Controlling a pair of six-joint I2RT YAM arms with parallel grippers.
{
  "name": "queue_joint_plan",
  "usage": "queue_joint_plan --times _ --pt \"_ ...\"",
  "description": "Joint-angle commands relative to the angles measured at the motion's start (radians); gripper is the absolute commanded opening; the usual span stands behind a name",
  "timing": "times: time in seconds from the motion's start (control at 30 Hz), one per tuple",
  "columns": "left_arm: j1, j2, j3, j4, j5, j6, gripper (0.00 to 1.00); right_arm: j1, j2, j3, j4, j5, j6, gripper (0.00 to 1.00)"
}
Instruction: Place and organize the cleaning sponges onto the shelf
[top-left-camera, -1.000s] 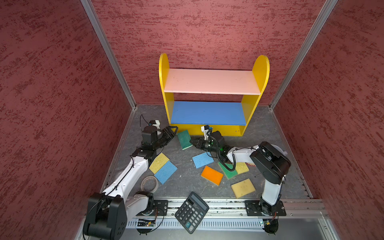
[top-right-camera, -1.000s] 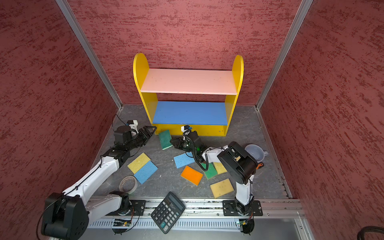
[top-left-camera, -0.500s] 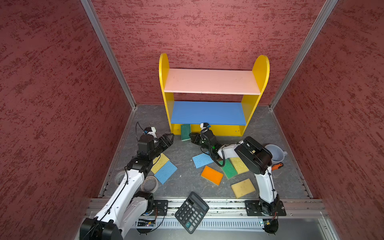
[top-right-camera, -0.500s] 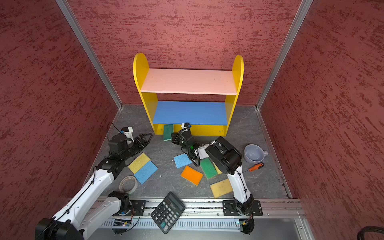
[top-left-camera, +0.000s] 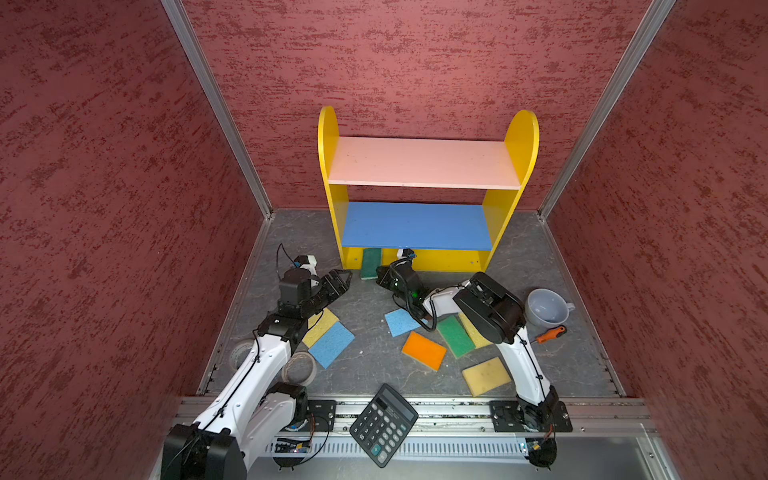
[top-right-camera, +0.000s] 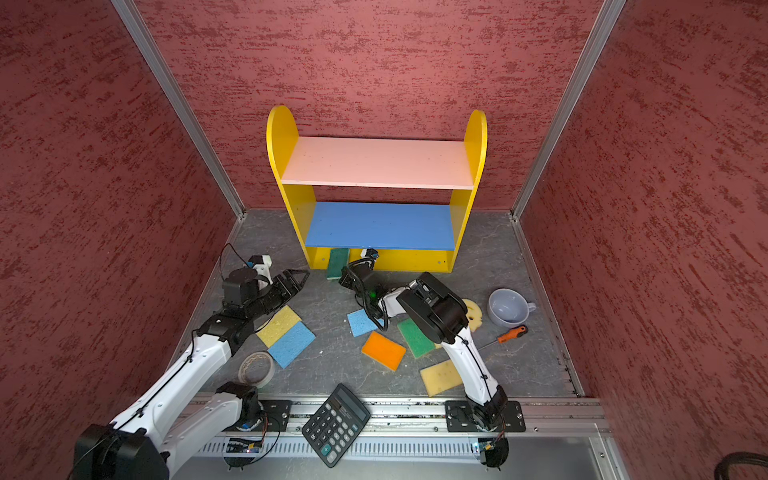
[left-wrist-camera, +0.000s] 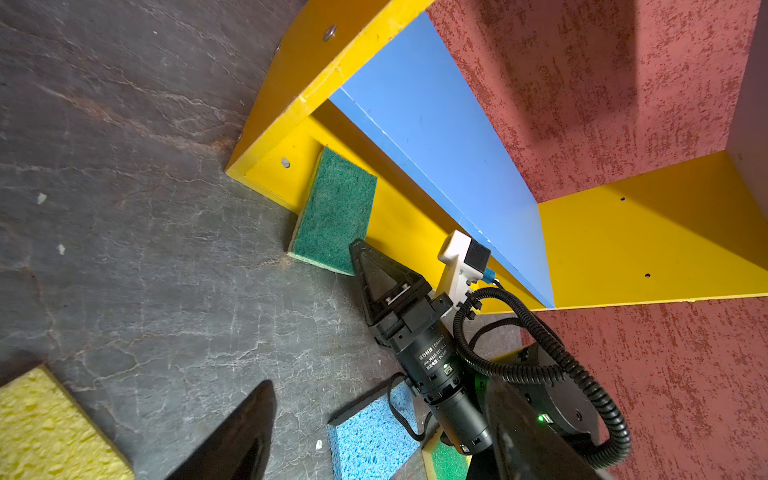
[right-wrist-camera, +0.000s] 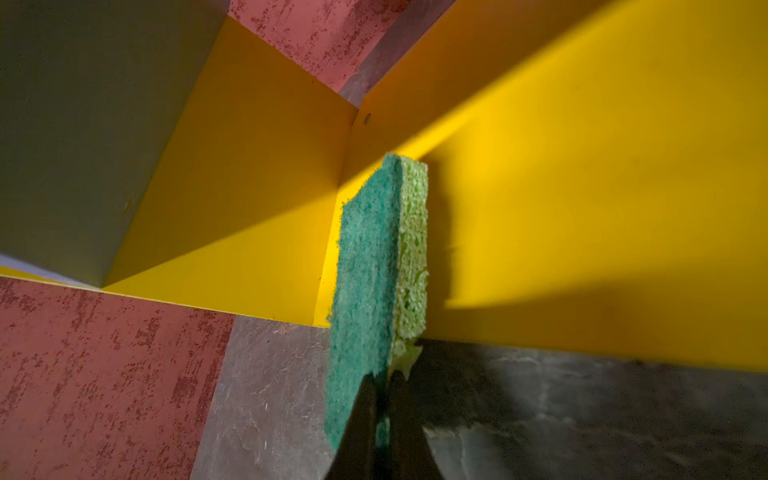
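1. The right gripper (right-wrist-camera: 380, 386) has its dark jaws clenched on the near edge of the green scouring sponge with pale foam backing (right-wrist-camera: 374, 257). I cannot tell how firmly.
2. That sponge lies flat on the yellow bottom board, its near end jutting out over the grey stone-patterned floor (top-left-camera: 365, 303). Its foam side faces down onto the yellow bottom board (left-wrist-camera: 399, 232) beneath the blue middle board (top-left-camera: 417, 226). This is at the left end of the small three-tier shelf with yellow round-topped sides (top-left-camera: 424, 164).
3. Risk: once let go, the sponge may stay jutting out past the front edge, since only part of it is on the board. It rests on the bottom board of the shelf.
4. Risk: drawing the jaws back could drag the soft foam along.
5. Risk: the left gripper (top-right-camera: 301, 280), jaws spread and empty, hovers just left of the sponge. A reach inward could strike the right gripper.
6. Hidden: in the right wrist view the fingertips are dark and cut off by the frame edge, so their contact is unclear.
7. Hidden: in both top views the blue middle board overhangs the sponge's far end.
8. Hidden: a round cream sponge (top-right-camera: 476, 316) shows only partly behind the right arm in a top view.
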Motion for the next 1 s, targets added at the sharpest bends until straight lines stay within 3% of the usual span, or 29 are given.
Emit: queue_joint_plan --times 0.0,0.23,0.33,0.4,0.5,0.57,0.97 --pt "-0.019 0.014 0.011 -0.007 -0.024 0.025 0.74 -0.030 -0.028 0.017 0.021 0.096 0.037 0.21" --pt "-0.064 0.110 0.035 -0.059 -0.066 0.046 0.37 -0.030 -0.109 -0.078 0.052 0.064 0.015 0.44" --pt "-0.102 0.143 0.027 -0.031 -0.094 0.049 0.12 -0.030 -0.159 -0.151 0.074 0.045 0.020 0.45" --pt "-0.129 0.173 0.014 0.021 -0.113 0.056 0.00 -0.030 -0.191 -0.181 0.050 0.003 0.002 0.38" --pt "-0.140 0.237 0.005 0.103 -0.105 0.046 0.00 -0.030 -0.244 -0.207 -0.024 -0.064 -0.044 0.10" --pt "-0.140 0.296 0.011 0.153 -0.087 0.038 0.00 -0.030 -0.285 -0.248 -0.035 -0.083 -0.062 0.00" --pt "-0.143 0.652 0.091 0.366 -0.065 -0.081 0.00 -0.030 -0.486 -0.458 -0.101 -0.131 -0.086 0.00"
